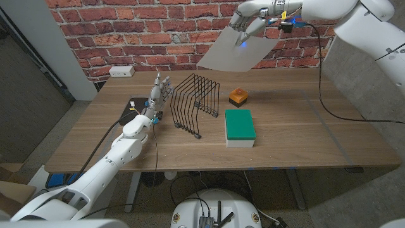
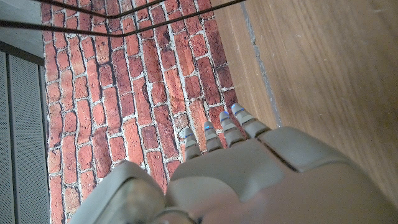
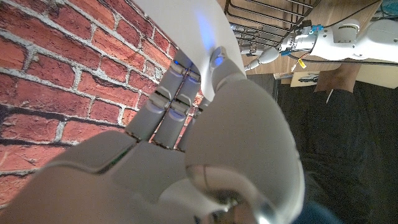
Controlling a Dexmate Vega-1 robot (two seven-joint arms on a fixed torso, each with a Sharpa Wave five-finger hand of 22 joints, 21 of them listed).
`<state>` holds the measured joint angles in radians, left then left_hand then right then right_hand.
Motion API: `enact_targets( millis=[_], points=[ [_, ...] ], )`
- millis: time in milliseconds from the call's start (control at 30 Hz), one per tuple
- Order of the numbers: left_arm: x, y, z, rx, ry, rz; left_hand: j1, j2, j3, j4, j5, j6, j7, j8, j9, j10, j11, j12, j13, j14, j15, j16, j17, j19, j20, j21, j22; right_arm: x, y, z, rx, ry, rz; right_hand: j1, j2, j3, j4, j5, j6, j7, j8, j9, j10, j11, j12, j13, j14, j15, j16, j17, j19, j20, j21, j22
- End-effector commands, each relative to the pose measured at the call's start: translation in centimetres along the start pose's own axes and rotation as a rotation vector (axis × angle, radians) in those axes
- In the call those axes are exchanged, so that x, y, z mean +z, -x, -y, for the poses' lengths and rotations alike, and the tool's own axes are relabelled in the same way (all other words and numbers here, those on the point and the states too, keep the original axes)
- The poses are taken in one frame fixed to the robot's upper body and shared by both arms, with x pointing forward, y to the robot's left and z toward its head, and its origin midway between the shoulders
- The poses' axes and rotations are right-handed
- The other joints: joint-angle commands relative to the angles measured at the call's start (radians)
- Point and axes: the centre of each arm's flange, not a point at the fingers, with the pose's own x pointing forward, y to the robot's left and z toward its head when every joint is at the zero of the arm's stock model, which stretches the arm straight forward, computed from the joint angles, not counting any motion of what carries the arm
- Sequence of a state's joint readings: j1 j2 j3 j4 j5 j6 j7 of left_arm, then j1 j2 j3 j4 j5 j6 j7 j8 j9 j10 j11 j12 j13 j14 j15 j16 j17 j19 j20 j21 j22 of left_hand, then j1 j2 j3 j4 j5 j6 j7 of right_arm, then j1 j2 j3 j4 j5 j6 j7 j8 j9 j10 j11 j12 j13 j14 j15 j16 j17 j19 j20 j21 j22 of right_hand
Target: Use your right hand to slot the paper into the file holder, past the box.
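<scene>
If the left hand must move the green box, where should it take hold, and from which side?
Probably across the two long sides of the green box, from above. It lies flat on the table, long axis pointing away from the robot, with free space around. The open left hand stands to the left of the wire file holder.

White paper (image 1: 233, 50) aloft, tilted, above and behind black wire file holder (image 1: 196, 104); green-topped box (image 1: 240, 126) beside it

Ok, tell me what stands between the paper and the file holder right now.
Nothing visible blocks it. The right robot hand holds the paper high in the air above the table, behind the file holder. The green box and a small orange block sit to the holder's right, below the paper's path.
</scene>
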<state>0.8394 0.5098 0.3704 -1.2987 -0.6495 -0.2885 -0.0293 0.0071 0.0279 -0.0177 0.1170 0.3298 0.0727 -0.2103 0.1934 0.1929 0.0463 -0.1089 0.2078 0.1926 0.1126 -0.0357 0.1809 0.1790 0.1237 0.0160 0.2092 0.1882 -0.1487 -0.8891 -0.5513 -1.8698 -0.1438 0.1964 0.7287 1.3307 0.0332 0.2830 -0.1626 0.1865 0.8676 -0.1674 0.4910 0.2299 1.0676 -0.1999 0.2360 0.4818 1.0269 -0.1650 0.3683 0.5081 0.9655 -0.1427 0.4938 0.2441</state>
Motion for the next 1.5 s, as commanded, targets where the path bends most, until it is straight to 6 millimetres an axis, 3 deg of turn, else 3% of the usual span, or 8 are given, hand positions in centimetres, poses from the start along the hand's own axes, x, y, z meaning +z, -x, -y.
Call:
enact_targets(
  millis=[33,433,1500],
  points=[
    [0.0,0.0,0.0,0.000,0.000,0.000,-0.001,0.009,0.001,0.007,0.002,0.000,-0.009,0.006,0.005,-0.003,-0.008,0.007,0.006,0.009,0.002,0.006,0.003,0.007,-0.002,0.008,0.006,1.9,-1.7,1.7,0.076,0.070,0.062,0.011,0.004,-0.004,0.001,0.003,0.001,-0.010,0.002,0.004,0.000,0.005,0.000,0.002,-0.008,-0.076,-0.001,0.006,-0.011,-0.067,0.007,0.004],
    [0.0,0.0,0.0,0.000,0.000,0.000,-0.001,0.009,0.001,0.007,0.002,0.000,-0.009,0.006,0.005,-0.002,-0.007,0.007,0.006,0.010,0.001,0.007,0.003,0.007,-0.001,0.008,0.006,3.1,-3.8,3.1,0.148,0.119,0.110,0.013,0.010,-0.009,0.003,0.004,0.003,-0.013,0.003,0.003,0.006,0.006,0.002,0.008,-0.015,-0.076,-0.003,0.014,-0.020,-0.067,0.016,0.003],
    [0.0,0.0,-0.1,0.000,0.000,0.000,-0.001,0.009,0.001,0.007,0.002,0.000,-0.009,0.006,0.005,-0.002,-0.009,0.007,0.006,0.009,0.000,0.006,0.003,0.006,-0.002,0.008,0.006,3.5,-7.9,4.9,0.290,0.172,0.227,0.023,0.020,-0.023,0.004,0.006,0.004,-0.011,0.005,0.003,0.013,0.006,-0.003,0.012,-0.029,-0.076,-0.007,0.036,-0.043,-0.068,0.041,0.001]
  ],
)
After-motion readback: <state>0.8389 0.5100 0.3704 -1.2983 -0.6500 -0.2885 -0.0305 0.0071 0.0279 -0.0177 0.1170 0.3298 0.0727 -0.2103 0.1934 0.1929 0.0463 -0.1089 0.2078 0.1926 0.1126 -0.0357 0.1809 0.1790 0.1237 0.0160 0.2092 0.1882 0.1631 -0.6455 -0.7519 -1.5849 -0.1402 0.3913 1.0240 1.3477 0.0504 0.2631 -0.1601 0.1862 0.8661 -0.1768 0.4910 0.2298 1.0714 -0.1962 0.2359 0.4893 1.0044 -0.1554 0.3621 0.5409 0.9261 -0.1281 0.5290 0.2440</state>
